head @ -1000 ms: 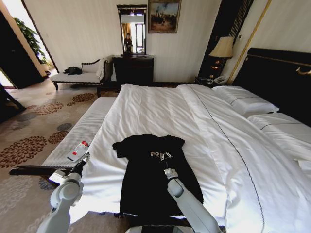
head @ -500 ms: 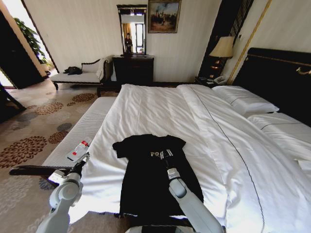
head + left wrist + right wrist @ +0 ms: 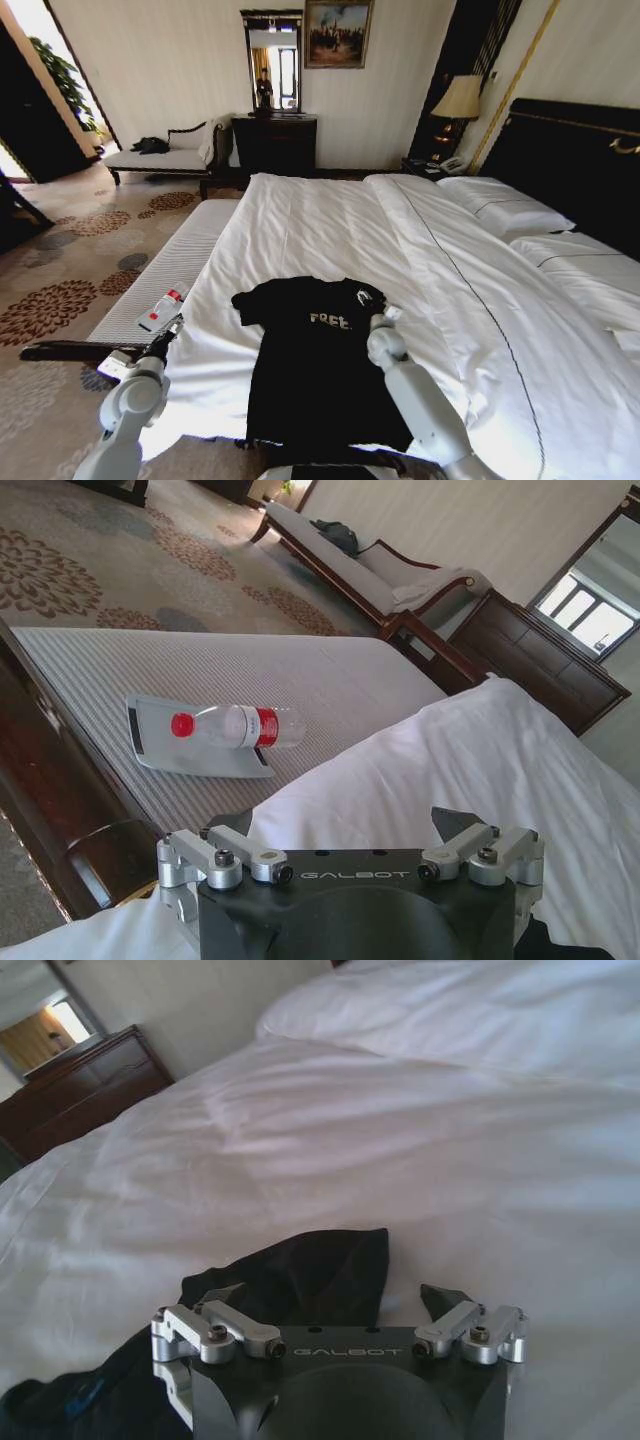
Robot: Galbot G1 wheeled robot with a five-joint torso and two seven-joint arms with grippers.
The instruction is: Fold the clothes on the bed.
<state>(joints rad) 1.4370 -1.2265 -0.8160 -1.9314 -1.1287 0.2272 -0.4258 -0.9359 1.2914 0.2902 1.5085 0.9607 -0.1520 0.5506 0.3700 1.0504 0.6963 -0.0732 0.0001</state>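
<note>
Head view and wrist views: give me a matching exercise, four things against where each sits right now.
Things:
1. black T-shirt
2. right tool
3. left tool
4. plastic bottle

Places:
A. on a tray on the grey bench beside the bed
B. spread flat on the white duvet
C. at the shirt's right sleeve, fingers open
D. at the bed's left edge, off the shirt, fingers open

Pairs: 1-B, 2-C, 3-D, 4-A
</note>
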